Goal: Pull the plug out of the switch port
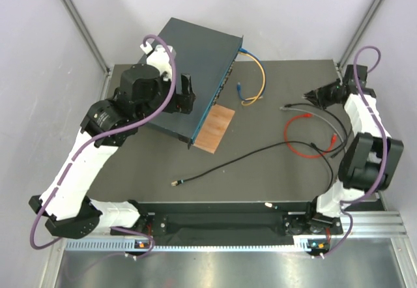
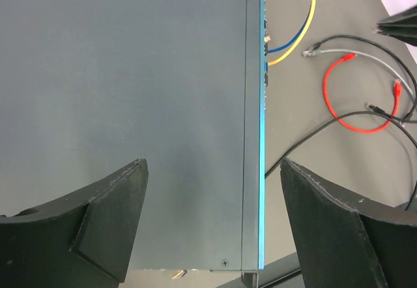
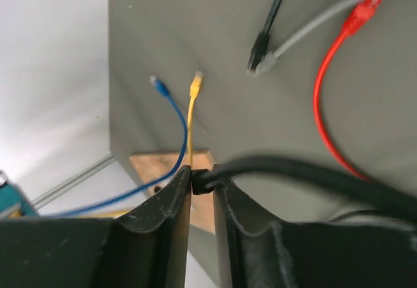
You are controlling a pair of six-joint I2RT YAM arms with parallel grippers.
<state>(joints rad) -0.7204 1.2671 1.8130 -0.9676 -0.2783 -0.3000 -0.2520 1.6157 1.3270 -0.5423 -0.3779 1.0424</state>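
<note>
Remote session, plug-pull task: the switch point(image 1: 195, 66) lies flat beneath my left gripper point(image 2: 213, 171). Its jaws stand wide apart and empty, one finger over the lid and the other out past the socket face. Ahead of those jaws, along that face, the plug point(image 2: 266, 40) sits at a port. A blue cable point(image 3: 174, 112) and a yellow cable point(image 3: 191, 125) both run to that spot, and I cannot tell which lead the plug ends. I judge the plug small, hard and latch-held, and its lead limp, so I would take the plastic body, not the cord. The metal box looks heavy enough to stay put. My right gripper point(image 3: 202, 171), well beyond the socket face, is closed almost fully on a black cable point(image 3: 313, 178). A brown board point(image 1: 215, 127) lies beside the switch on its socket side.
</note>
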